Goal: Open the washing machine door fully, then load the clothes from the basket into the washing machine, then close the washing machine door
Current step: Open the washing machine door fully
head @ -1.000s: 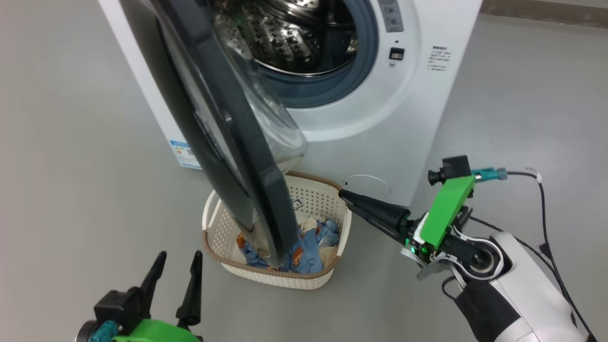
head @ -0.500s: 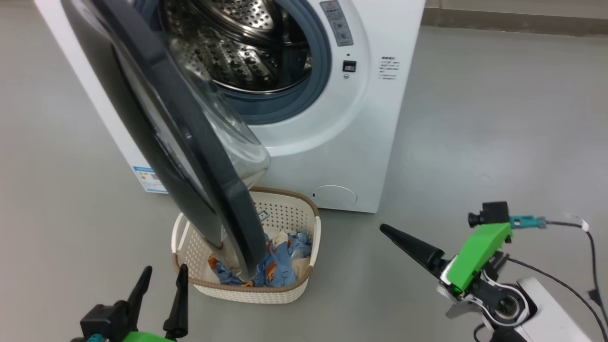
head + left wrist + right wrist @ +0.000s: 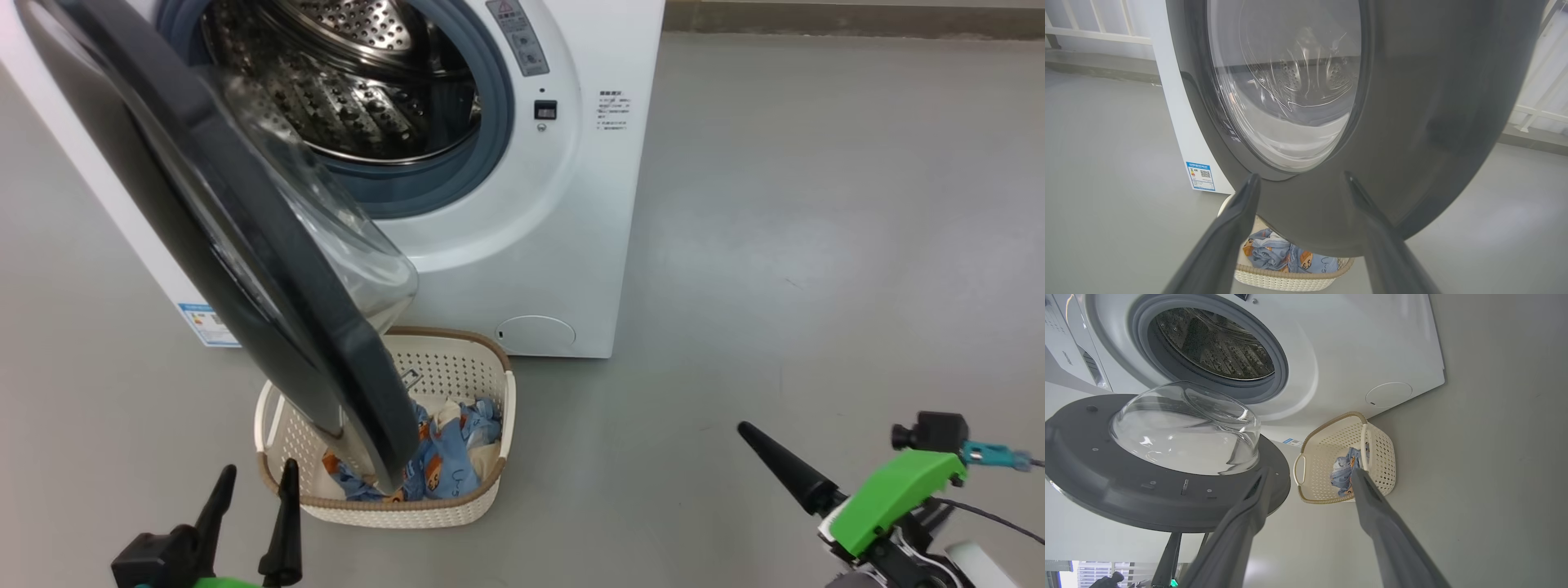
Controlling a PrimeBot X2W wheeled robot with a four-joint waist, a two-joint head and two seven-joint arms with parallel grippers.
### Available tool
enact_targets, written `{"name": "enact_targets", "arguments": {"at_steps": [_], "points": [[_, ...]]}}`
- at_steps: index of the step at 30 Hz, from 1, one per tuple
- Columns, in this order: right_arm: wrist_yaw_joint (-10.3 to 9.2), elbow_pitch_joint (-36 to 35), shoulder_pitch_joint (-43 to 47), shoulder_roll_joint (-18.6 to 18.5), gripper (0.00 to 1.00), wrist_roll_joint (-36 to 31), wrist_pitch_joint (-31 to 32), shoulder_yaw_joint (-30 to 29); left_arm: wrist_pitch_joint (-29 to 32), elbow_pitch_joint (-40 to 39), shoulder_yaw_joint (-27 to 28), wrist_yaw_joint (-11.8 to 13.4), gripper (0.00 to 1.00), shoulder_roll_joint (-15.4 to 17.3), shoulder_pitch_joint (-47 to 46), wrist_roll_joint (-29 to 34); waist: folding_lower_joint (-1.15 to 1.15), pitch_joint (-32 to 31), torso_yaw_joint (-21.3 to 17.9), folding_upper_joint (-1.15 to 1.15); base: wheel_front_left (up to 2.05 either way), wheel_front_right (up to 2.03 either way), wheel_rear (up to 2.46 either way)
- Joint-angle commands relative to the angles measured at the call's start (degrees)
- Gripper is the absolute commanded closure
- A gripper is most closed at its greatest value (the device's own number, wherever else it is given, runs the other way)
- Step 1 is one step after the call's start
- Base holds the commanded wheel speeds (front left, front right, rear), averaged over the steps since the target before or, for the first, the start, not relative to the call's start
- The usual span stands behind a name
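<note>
The washing machine door point(image 3: 204, 212) stands swung open from the washing machine point(image 3: 571, 204), its lower rim above the basket point(image 3: 408, 513) holding the clothes point(image 3: 453, 457). The left gripper point(image 3: 259, 467), fingers apart and empty, is near the basket's left front corner. The right gripper point(image 3: 1310, 470), fingers apart and empty, is well right of the basket.

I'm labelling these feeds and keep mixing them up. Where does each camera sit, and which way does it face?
Head view: on the head, looking down at the washing machine, door and basket; left gripper lower left, right gripper lower right.
Left wrist view: faces the door's outer side; own fingers below.
Right wrist view: rolled sideways, faces the door's inner side and drum; own fingers below.
All share: door, basket.
</note>
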Motion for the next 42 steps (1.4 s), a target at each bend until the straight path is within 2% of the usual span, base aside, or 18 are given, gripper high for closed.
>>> {"name": "enact_targets", "arguments": {"at_steps": [1,16,24,29,31,42], "points": [[0.11,-1.8,0.7,-1.7,0.0,-0.6,-1.4,0.8,-0.4,-1.6,2.3,-0.1,0.0,1.3,-0.5,0.3,0.0,0.0,-0.5,0.0,0.0,0.0,0.0],[0.11,-2.8,6.3,-10.0,0.0,-3.8,-14.2,4.1,-0.4,-1.9,3.6,-0.1,0.0,1.3,-0.4,0.5,0.0,0.6,-2.7,0.0,0.0,0.0,0.0],[0.11,-1.5,6.5,-13.9,0.0,-9.9,-23.0,8.6,-0.4,-2.0,4.0,-0.1,0.0,1.2,-0.3,0.6,0.0,0.9,-3.1,0.0,0.0,0.0,0.0],[0.11,0.0,5.8,-14.5,0.0,-15.0,-25.9,9.8,-0.4,-2.0,4.2,-0.1,0.0,1.0,-0.3,0.8,0.0,0.8,-3.1,0.0,0.0,0.0,0.0],[0.11,0.2,5.6,-14.1,0.0,-17.2,-26.1,8.7,-0.4,-2.0,4.3,-0.1,0.0,0.9,-0.3,0.8,0.0,0.8,-3.1,0.0,0.0,0.0,0.0],[0.11,-6.9,11.5,-7.5,0.0,-34.8,-26.2,-8.9,-0.4,-2.4,4.6,-0.1,0.0,0.8,-0.2,1.2,0.0,0.7,-2.6,0.0,0.0,0.0,0.0]]}}
